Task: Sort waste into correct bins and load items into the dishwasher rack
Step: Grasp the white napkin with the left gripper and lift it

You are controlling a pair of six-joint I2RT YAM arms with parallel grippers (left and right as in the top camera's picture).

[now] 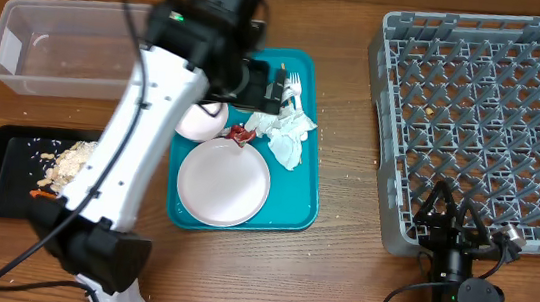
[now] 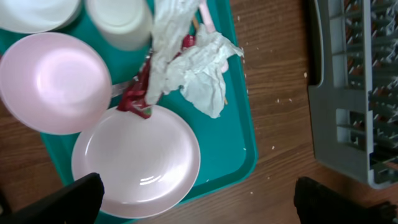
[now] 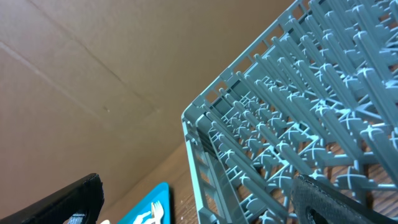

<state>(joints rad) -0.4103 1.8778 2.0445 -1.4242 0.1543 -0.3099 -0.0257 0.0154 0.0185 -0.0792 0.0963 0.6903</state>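
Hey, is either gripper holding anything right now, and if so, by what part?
Nothing is held. The left gripper hangs open above the tray; the right gripper is open beside the rack.

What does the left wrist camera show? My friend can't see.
A teal tray on a wooden table holds a pink plate, pink bowl, white cup, crumpled white napkins and a red wrapper. A grey dishwasher rack sits to its right.

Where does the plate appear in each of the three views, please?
Overhead: plate left of centre, on the teal tray's lower end.
Left wrist: plate at lower left, on the tray.
Right wrist: not in it.
Shared landmark: the rack, right of the tray in all three.
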